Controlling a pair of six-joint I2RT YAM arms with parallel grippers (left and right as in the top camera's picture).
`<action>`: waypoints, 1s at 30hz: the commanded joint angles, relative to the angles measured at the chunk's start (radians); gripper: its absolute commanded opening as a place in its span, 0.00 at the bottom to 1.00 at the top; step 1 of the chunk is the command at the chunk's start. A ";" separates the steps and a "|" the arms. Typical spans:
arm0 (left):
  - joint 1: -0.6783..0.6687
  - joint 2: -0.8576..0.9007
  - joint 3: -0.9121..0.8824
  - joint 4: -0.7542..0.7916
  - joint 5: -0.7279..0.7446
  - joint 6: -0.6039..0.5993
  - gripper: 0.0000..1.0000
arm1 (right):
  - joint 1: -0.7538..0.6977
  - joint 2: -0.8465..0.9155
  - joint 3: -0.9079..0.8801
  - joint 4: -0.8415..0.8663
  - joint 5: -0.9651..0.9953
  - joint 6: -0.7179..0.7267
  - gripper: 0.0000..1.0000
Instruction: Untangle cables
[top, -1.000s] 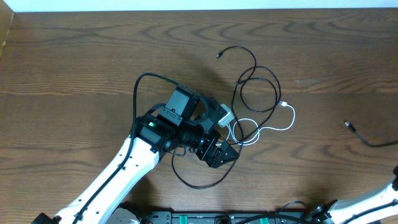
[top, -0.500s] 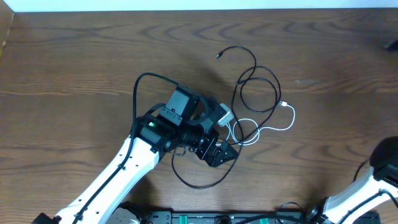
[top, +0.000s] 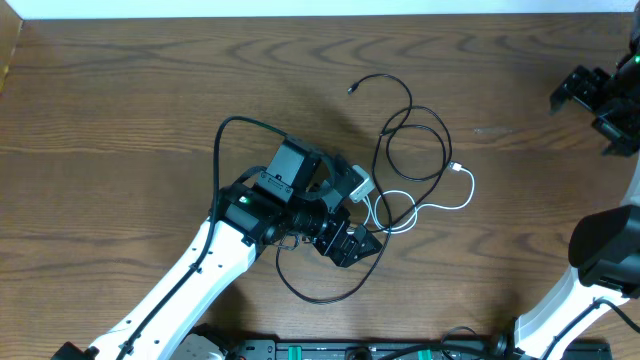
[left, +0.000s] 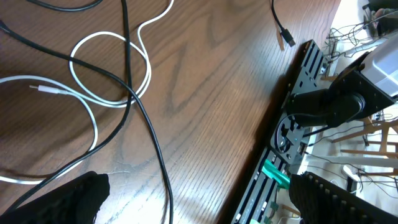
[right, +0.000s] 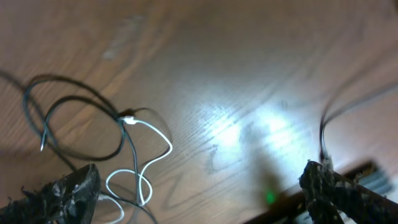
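Note:
Thin black cables (top: 412, 138) loop across the middle of the table, crossed with a white cable (top: 440, 207) that ends in a small plug. Another black loop (top: 318, 296) lies near the front. My left gripper (top: 355, 245) hovers low over the tangle's left side. In the left wrist view it (left: 199, 202) is open, with a black cable (left: 155, 155) running between its fingers and white loops (left: 112, 74) beyond. My right gripper (top: 590, 108) is at the far right, high and away from the tangle. It is open (right: 199, 190), and a thin black cable (right: 323, 134) runs by its right finger.
A black rail with electronics (left: 298, 124) runs along the table's front edge. A white wall strip (top: 300, 8) borders the back. My right arm's white link (top: 580, 300) rises from the front right corner.
My right arm has swung from the front right corner up to the far right. The separate black cable that lay at the right no longer shows overhead. The left arm has not moved.

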 joint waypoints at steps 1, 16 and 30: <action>-0.002 0.000 0.008 0.000 -0.009 0.000 0.98 | 0.006 -0.001 -0.074 0.002 0.045 0.246 0.99; -0.002 0.000 0.008 -0.007 -0.009 0.011 0.98 | 0.003 -0.563 -0.305 0.002 0.308 0.212 0.99; -0.002 0.000 0.008 -0.008 -0.009 0.015 0.98 | 0.003 -1.109 -1.187 0.513 0.341 0.356 0.99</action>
